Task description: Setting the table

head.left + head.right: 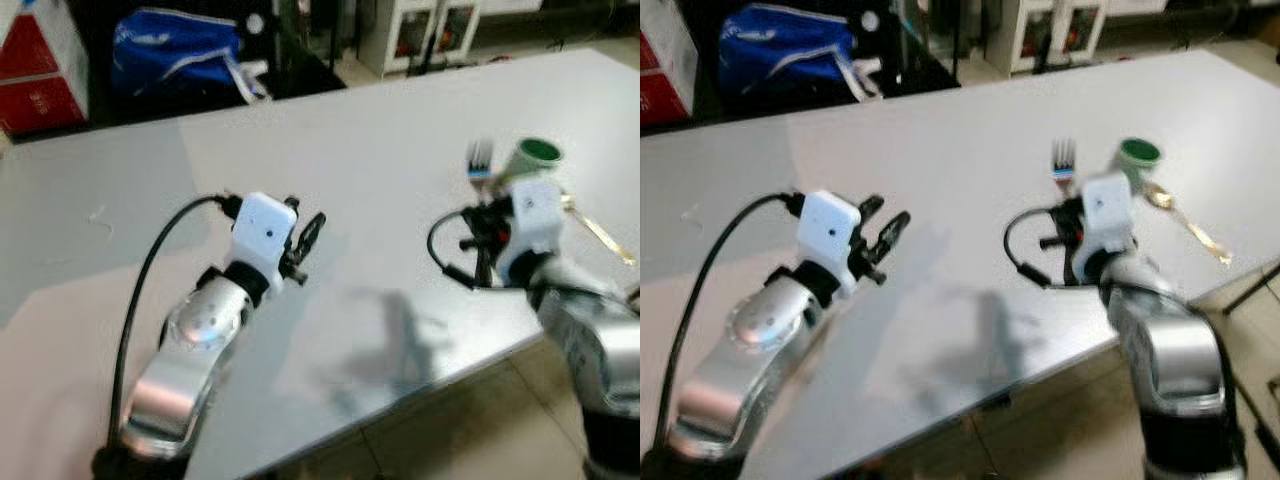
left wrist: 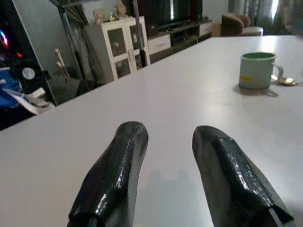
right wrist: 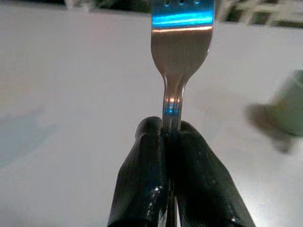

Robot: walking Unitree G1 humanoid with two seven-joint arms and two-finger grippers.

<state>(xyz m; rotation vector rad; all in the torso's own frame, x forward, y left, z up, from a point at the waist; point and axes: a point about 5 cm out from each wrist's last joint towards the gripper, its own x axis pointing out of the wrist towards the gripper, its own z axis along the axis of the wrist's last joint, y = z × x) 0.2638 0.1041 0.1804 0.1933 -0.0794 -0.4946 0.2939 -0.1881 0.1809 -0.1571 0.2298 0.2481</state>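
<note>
Steel fork (image 3: 182, 42) stands tines-up, pinched by its neck in the right gripper (image 3: 171, 137), above the table (image 1: 380, 120) just left of the mug (image 1: 531, 159) and spoon (image 1: 1185, 222). Lower it flat beside them before releasing. Left gripper (image 2: 170, 156) hovers parted, holding nothing.

Right claw (image 1: 1068, 215) holds fork (image 1: 1064, 160) upright beside green mug (image 1: 1137, 157).

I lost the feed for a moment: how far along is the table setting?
Done: a green mug stands on the white table, with a gold spoon lying beside it. In hand: the right hand is clamped on a fork, tines up, above the table. Left: laying the fork down; the left hand is open.
</note>
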